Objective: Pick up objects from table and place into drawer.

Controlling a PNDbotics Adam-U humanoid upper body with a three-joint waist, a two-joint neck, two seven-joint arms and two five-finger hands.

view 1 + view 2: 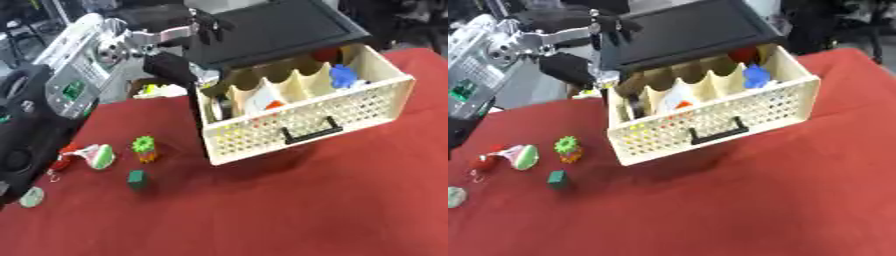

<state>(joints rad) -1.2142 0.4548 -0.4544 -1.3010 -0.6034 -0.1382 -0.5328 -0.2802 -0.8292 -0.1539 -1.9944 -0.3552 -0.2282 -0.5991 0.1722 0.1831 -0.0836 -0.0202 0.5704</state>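
A cream perforated drawer (306,122) with a black handle (311,131) stands pulled out of a black cabinet (271,30). Its compartments hold a blue thing (344,76), a red thing (325,54), a white and orange thing (265,102) and a dark round thing (220,107). On the red table (289,210), left of the drawer, lie a green spiky toy on an orange base (144,149), a green cube (136,179), a watermelon-slice shape (99,156), a red thing (66,155) and a pale round thing (32,196). My left hand (612,26) hovers at the cabinet's front left corner, fingers relaxed, holding nothing.
My silver and black left arm (83,75) crosses the left side above the small toys. A yellow-green thing (159,90) lies behind the drawer's left corner. The red cloth in front of and right of the drawer is bare.
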